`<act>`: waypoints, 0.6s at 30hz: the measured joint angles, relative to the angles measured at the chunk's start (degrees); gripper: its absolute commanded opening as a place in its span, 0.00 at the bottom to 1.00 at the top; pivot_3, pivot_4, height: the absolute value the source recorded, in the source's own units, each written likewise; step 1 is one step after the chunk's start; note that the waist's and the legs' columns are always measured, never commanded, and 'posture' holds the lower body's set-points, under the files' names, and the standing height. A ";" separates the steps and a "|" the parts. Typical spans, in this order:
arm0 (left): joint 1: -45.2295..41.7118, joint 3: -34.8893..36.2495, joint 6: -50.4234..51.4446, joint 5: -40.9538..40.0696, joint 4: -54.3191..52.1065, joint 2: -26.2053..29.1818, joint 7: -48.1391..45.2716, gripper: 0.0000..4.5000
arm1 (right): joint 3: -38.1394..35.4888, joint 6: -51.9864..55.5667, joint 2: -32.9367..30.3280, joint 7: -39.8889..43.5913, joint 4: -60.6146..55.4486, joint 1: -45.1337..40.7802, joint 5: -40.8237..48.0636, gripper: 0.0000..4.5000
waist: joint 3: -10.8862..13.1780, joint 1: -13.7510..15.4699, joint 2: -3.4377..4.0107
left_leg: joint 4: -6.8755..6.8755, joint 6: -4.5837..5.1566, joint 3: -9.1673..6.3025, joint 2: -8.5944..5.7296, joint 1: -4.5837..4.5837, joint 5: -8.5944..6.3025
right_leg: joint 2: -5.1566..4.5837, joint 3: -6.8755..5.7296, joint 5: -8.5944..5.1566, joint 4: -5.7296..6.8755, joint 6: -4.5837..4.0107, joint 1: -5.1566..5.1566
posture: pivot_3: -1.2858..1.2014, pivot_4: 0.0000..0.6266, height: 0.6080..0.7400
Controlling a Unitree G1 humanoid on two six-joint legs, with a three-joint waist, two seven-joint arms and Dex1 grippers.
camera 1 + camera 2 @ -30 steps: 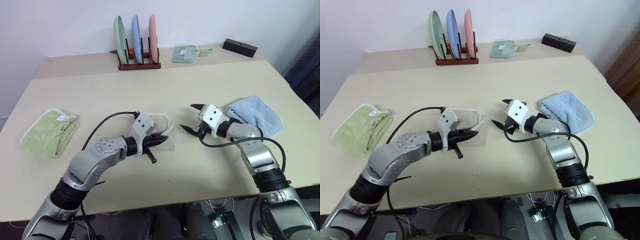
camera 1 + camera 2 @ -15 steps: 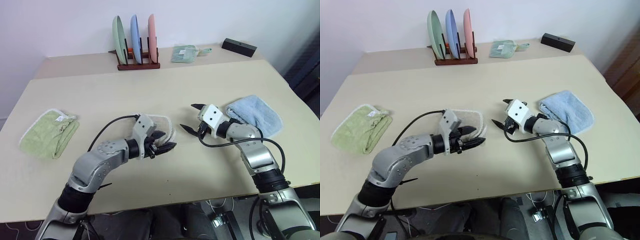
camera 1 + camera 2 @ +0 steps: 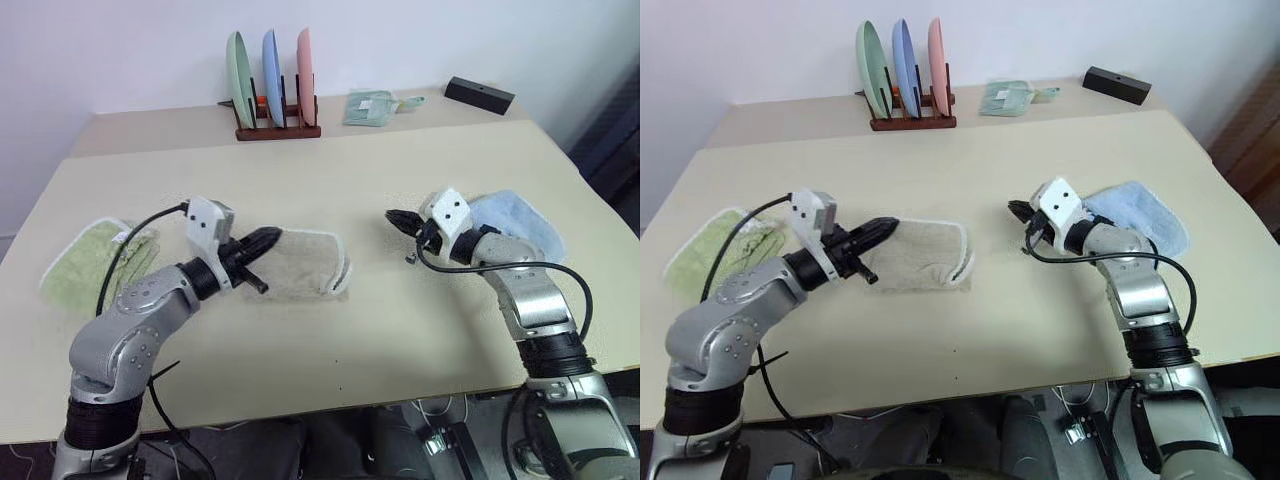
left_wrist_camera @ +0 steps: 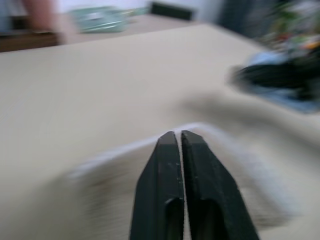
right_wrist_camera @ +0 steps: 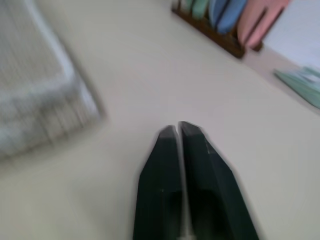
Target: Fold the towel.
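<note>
The beige towel (image 3: 303, 263) lies folded flat in the middle of the table, its white-edged side to the right. My left gripper (image 3: 270, 237) hovers just over the towel's left end, pointing right, fingers (image 4: 169, 150) pressed shut with nothing between them. My right gripper (image 3: 393, 217) hangs above bare table a short way right of the towel, pointing left at it, also shut and empty. In the right wrist view the towel (image 5: 37, 107) shows blurred, to the left of the shut fingers (image 5: 167, 150).
A light green towel (image 3: 92, 262) lies at the left edge and a light blue towel (image 3: 522, 226) behind my right arm. At the back stand a plate rack (image 3: 272, 88), a green cloth (image 3: 370, 107) and a black box (image 3: 480, 95).
My left gripper opened off the towel, drew back left and upward, and shut empty. My right gripper closed from wide open and rose a little. The towel stays folded on the table.
</note>
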 measured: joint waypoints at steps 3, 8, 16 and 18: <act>1.20 -3.72 -3.01 4.75 2.69 0.89 -0.65 0.00 | 4.58 5.76 4.58 -0.78 -7.01 -0.51 2.29 0.01 | -0.01 0.05 0.00 | 0.01 0.00 0.00 -0.01 0.03 0.00 | -0.01 -0.01 0.00 -0.03 0.00 0.07 | 0.52 0.24 1.00; 3.80 -7.00 -5.46 9.42 9.60 -1.71 -0.20 0.00 | 13.32 7.11 6.37 -3.30 -3.54 -0.24 -3.98 0.01 | 0.00 0.36 -0.01 | 0.07 0.01 -0.04 -0.07 0.02 0.00 | -0.04 -0.08 0.01 -0.02 0.00 0.09 | 0.52 0.24 1.00; 4.49 -7.63 -9.95 12.19 13.86 -5.10 -0.72 0.00 | 15.77 5.80 6.78 -4.22 2.77 3.44 -7.85 0.01 | -0.02 0.13 0.01 | 0.05 0.00 -0.03 -0.06 0.10 0.00 | -0.04 -0.07 0.01 0.02 0.00 0.11 | 0.52 0.24 1.00; 4.76 -7.51 -10.56 12.27 14.19 -5.72 -0.73 0.00 | 15.75 5.29 6.72 -4.21 2.95 3.50 -8.32 0.01 | -0.03 0.25 -0.01 | 0.05 0.00 -0.04 -0.06 0.15 0.00 | -0.04 -0.07 0.01 0.01 0.00 0.17 | 0.52 0.24 1.00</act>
